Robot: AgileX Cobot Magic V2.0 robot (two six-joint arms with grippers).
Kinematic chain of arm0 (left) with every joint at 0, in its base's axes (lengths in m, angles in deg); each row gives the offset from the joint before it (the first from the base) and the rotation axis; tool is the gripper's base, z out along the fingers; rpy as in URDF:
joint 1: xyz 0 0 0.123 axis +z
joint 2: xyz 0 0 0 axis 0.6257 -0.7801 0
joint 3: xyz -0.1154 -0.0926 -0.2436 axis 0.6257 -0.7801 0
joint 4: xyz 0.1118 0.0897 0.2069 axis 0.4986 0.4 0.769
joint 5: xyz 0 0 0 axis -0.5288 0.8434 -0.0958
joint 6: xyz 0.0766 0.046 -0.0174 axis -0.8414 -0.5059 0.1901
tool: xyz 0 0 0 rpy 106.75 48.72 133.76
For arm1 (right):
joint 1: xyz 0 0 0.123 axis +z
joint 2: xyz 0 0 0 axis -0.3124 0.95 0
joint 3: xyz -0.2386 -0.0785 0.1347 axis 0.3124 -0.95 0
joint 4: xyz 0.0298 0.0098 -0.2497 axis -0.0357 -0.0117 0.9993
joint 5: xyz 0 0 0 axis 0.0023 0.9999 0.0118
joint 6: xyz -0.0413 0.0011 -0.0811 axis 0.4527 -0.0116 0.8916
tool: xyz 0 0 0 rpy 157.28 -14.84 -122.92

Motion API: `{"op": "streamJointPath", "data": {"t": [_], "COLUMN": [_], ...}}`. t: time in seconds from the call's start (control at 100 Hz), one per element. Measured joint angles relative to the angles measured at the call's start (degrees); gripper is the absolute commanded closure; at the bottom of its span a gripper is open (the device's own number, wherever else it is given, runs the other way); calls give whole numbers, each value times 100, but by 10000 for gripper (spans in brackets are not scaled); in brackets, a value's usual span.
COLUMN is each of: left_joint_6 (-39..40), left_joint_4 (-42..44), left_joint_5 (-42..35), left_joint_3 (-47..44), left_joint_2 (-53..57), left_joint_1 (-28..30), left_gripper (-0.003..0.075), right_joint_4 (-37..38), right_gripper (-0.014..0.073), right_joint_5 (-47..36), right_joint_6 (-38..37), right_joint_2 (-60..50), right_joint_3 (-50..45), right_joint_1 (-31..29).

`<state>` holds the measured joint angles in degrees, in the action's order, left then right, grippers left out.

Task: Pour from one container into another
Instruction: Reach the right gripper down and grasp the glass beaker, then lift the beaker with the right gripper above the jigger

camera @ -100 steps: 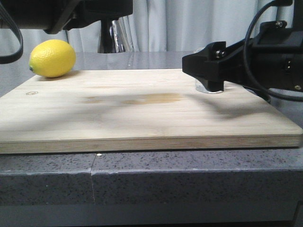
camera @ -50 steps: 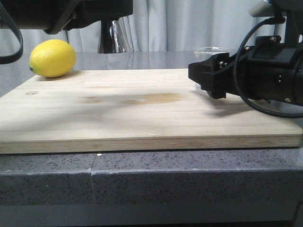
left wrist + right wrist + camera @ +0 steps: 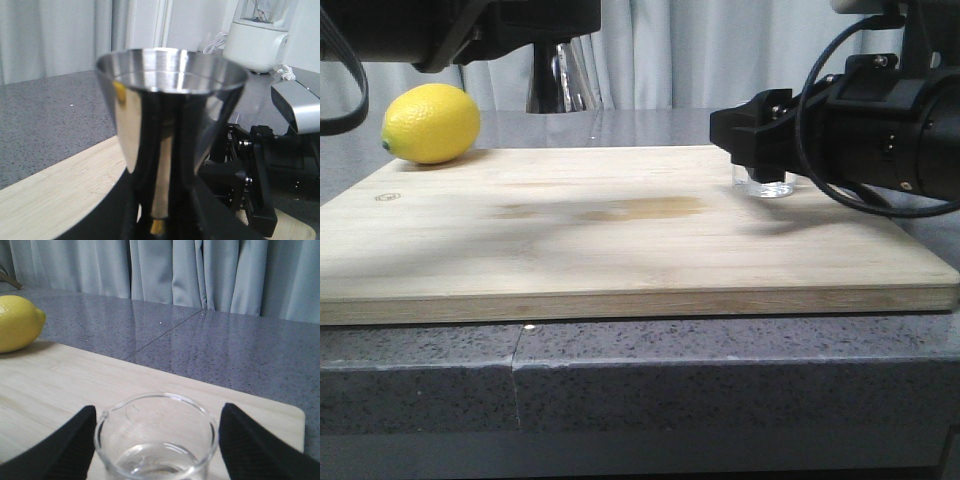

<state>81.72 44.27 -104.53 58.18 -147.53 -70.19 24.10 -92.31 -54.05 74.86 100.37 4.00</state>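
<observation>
A board (image 3: 620,240) fills mid-frame, a lemon (image 3: 430,123) upper left on it, the left gripper (image 3: 160,220) clamped on the jigger (image 3: 170,125), and the right gripper (image 3: 157,440) spread around the beaker (image 3: 157,440), not touching, right of centre.

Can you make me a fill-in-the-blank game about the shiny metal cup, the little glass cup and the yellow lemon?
1. The round yellow lemon lies on the pale ____ cutting board.
2. The small clear glass beaker sits between the black fingers of the ____ gripper.
3. The shiny steel hourglass jigger has a thin ____ band at its waist.
4. The beaker holds a little ____ liquid.

Missing words: wooden; right; gold; clear
</observation>
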Motion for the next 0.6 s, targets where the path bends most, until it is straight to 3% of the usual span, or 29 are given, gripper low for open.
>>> {"op": "streamJointPath", "data": {"t": [0.11,0.4,0.6], "left_joint_6": [0,0,0], "left_joint_4": [0,13,19], "left_joint_5": [0,0,0], "left_joint_3": [0,0,0], "left_joint_2": [0,0,0], "left_joint_1": [0,0,0], "left_gripper": [740,740,740], "right_joint_4": [0,11,11], "right_gripper": [235,242,382], "right_joint_5": [153,298,318], "right_joint_6": [0,0,0], "right_joint_2": [0,0,0], "right_joint_3": [0,0,9], "right_joint_1": [0,0,0]}}
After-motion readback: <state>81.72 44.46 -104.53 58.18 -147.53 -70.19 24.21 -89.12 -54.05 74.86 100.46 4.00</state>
